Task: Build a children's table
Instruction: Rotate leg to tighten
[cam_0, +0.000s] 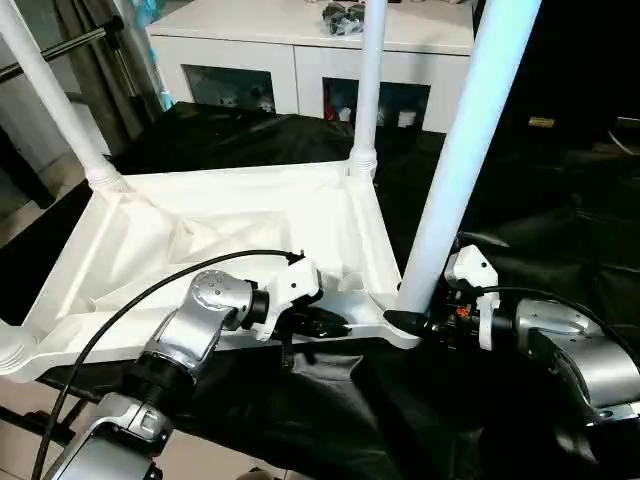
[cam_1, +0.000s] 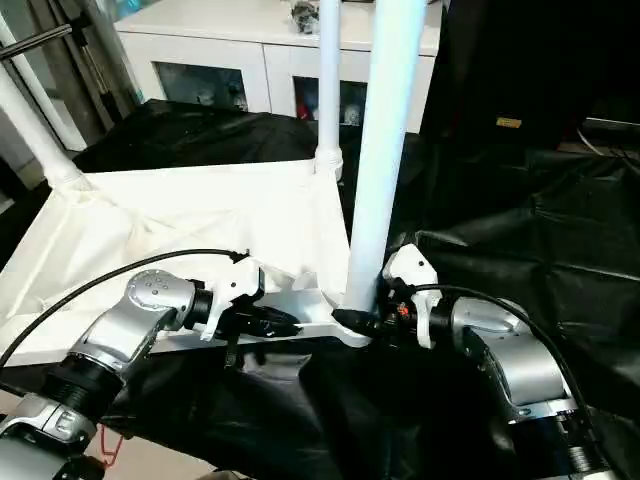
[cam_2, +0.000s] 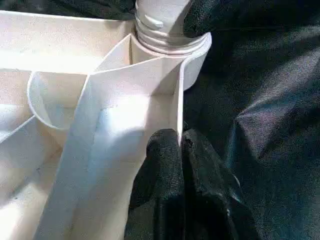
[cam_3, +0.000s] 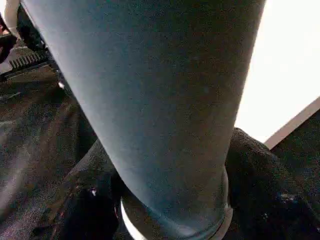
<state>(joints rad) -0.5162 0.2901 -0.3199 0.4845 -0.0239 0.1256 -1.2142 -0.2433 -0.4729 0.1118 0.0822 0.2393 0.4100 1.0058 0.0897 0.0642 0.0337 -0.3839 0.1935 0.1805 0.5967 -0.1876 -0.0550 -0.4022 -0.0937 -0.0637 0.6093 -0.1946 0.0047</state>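
The white tabletop (cam_0: 230, 230) lies upside down on black cloth, ribbed underside up. Four white legs stand in its corner sockets, the near left one mostly out of view. My left gripper (cam_0: 325, 322) is shut on the tabletop's near rim, close to the near right socket; in the left wrist view the thin rim wall (cam_2: 179, 100) runs between its fingers (cam_2: 165, 160). My right gripper (cam_0: 410, 322) reaches in from the right at the base of the near right leg (cam_3: 160, 100), with black fingers (cam_3: 260, 190) pressed against both sides of it.
Black cloth (cam_0: 560, 220) covers the work surface around the tabletop. A white cabinet (cam_0: 300, 40) with glass doors stands behind. A black cable (cam_0: 130, 310) arcs over my left forearm. The near left leg's ribbed base sits at the picture's left edge.
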